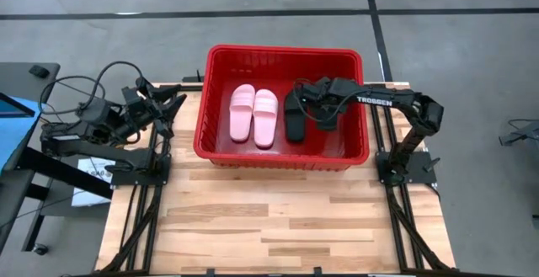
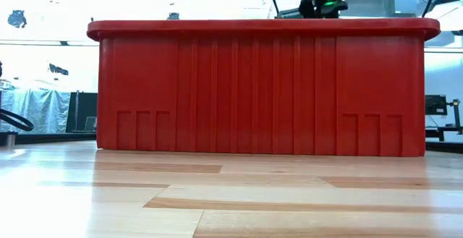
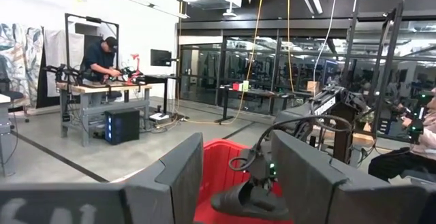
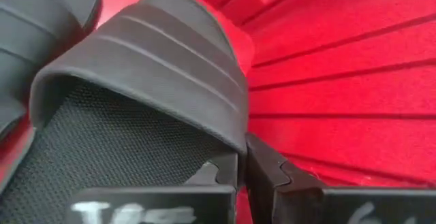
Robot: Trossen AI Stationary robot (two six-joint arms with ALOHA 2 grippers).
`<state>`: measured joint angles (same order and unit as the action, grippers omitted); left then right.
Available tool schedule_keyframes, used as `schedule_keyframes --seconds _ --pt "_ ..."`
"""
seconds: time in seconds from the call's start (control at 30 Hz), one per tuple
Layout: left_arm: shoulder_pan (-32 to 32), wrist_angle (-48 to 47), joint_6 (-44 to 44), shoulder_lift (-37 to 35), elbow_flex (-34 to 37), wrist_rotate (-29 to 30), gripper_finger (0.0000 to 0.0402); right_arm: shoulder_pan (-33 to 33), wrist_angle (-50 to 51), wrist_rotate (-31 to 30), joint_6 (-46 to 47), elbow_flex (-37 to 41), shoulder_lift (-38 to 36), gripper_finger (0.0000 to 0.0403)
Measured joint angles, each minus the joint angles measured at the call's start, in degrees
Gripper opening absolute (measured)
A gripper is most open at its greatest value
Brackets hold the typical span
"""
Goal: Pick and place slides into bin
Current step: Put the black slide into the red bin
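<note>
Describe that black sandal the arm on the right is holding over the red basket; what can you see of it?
The black open-toe slide sandal looks like matte rubber or foam, with one wide strap ridged in raised bands and a finely textured footbed beneath it. The right pincer is shut on the strap's edge, holding the sandal tilted inside the red plastic basket, on its right side. Another black slide lies beside it; whether the two touch cannot be told.

low view: bin (image 2: 260, 93) wall hides slides inside; right wrist view: black slide (image 4: 136, 101) cut off by frame edge.
</note>
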<state>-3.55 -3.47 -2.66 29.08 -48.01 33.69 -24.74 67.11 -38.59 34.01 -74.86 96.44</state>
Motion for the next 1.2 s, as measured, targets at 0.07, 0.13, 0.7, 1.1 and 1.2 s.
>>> schedule_keyframes --seconds 0.07,0.13,0.7,1.1,1.2 --pt "0.0 0.0 0.02 0.0 0.0 0.0 0.0165 -0.32 -1.44 0.46 -0.37 1.37 0.0 0.0" --pt "0.0 -0.02 0.14 0.0 0.0 0.0 0.0165 -0.55 -2.88 1.3 -1.4 2.41 0.0 0.0" --pt "0.0 -0.02 0.22 0.0 0.0 -0.02 0.0165 -0.47 -8.04 1.86 -2.33 6.41 -0.09 0.0002" --pt "0.0 -0.06 0.24 0.02 0.0 -0.04 0.0165 0.27 -9.56 6.26 -0.75 6.76 0.04 0.0011" --pt "-0.01 -0.06 0.26 0.02 0.0 -0.04 0.0165 0.26 -9.67 6.15 -1.03 6.76 0.04 0.0012"
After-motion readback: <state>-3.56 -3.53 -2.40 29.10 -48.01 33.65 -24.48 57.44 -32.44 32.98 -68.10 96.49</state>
